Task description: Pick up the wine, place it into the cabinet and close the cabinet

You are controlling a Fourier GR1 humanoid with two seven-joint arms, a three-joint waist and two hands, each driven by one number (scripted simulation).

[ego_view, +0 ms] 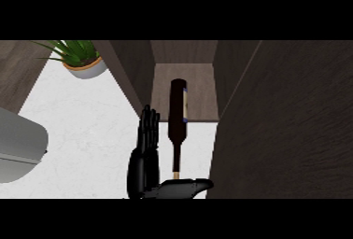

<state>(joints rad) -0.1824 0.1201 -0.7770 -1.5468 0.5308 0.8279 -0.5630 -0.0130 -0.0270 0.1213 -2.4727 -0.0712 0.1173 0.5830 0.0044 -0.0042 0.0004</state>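
Note:
The wine bottle [178, 116] is dark with a long neck and a pale cork end toward me. Its base lies over the front of the cabinet's brown shelf [201, 88], and its neck reaches out over the white counter [89, 130]. My left hand [144, 154] is just left of the bottle with straight fingers pointing to the cabinet. Its thumb [187, 186] sticks out to the right below the cork. I cannot tell whether the hand touches the bottle. The cabinet is open, with a wide dark door [283, 121] swung out at the right. My right hand does not show.
A potted green plant [84, 65] stands at the back left of the counter. A grey rounded appliance [17, 144] fills the left edge. The cabinet's left side panel [131, 70] stands beside the shelf opening.

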